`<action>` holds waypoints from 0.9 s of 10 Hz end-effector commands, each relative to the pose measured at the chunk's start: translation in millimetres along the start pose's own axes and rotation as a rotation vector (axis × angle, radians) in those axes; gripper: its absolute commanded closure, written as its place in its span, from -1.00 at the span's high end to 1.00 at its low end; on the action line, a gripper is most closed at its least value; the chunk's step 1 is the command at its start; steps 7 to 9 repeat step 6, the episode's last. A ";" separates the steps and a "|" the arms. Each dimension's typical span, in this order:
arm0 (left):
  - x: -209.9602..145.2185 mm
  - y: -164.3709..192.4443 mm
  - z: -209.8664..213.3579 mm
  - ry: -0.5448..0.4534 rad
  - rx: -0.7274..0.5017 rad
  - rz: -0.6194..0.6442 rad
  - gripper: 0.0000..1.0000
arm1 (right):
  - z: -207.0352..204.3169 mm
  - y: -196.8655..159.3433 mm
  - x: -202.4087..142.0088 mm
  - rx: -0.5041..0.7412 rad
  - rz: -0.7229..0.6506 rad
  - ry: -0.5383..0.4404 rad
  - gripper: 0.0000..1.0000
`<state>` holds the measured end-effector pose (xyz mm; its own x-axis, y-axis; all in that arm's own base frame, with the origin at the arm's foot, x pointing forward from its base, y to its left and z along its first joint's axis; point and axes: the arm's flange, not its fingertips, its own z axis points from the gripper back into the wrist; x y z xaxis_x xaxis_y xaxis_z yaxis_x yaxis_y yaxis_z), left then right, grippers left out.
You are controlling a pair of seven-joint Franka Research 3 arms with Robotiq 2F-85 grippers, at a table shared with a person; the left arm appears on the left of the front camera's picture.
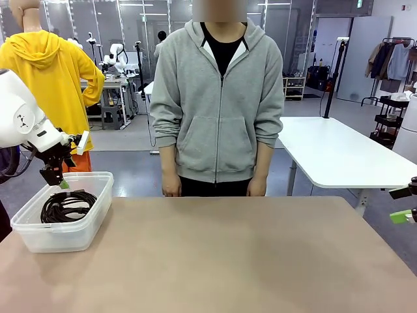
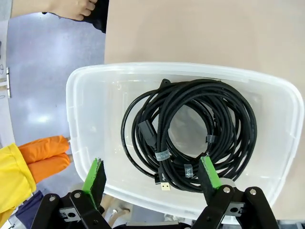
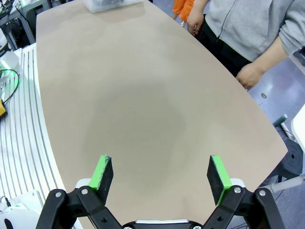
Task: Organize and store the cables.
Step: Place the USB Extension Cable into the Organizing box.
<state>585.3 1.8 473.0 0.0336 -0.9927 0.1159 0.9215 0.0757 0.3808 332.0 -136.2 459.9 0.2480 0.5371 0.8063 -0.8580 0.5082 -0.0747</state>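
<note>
- The left gripper [image 2: 151, 175] hangs above the far rim of a clear plastic bin [image 2: 86, 119], its jaws spread wide with nothing between them.
- In the left wrist view the green pads [image 2: 94, 175] frame the bin's inside from above.
- The cables [image 2: 190, 136] lie inside the bin as black coils stacked one on another, resting on its floor; a small plug end shows at the near edge of the coils.
- From the front, the bin [image 1: 39, 238] sits at the left end of the tan surface [image 1: 228, 261], with the cables [image 1: 65, 206] dark inside it and the left gripper [image 1: 58, 180] over its far rim.
- The right gripper [image 3: 161, 172] hovers over the bare right part of the surface [image 3: 133, 109], jaws released and wide apart, holding nothing.
- At the far edge a person in a grey hoodie [image 1: 218, 98] stands with both hands down at the surface's edge.
</note>
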 end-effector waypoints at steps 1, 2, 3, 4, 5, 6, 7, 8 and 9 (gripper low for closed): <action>-2.6 0.3 0.0 0.002 0.000 0.002 0.95 | 0.1 -0.6 2.0 0.000 -0.013 -0.013 1.00; -2.6 0.3 0.0 0.002 0.000 0.002 0.95 | 0.1 -0.6 2.0 0.000 -0.013 -0.013 1.00; -2.6 0.3 0.0 0.002 0.000 0.002 0.95 | 0.1 -0.6 2.0 0.000 -0.013 -0.013 1.00; -2.6 0.3 0.0 0.002 0.000 0.002 0.95 | 0.1 -0.6 2.0 0.000 -0.013 -0.013 1.00; -2.6 0.3 0.0 0.002 0.000 0.002 0.95 | 0.1 -0.6 2.0 0.000 -0.013 -0.013 1.00; -2.6 0.3 0.0 0.002 0.000 0.002 0.95 | 0.1 -0.6 2.0 0.000 -0.013 -0.013 1.00; -2.6 0.3 0.0 0.002 0.000 0.002 0.95 | 0.1 -0.6 2.0 0.000 -0.013 -0.013 1.00; -2.6 0.3 0.0 0.002 0.000 0.002 0.95 | 0.1 -0.6 2.0 0.000 -0.013 -0.013 1.00; -2.6 0.3 0.0 0.002 0.000 0.002 0.95 | 0.1 -0.6 2.0 0.000 -0.013 -0.013 1.00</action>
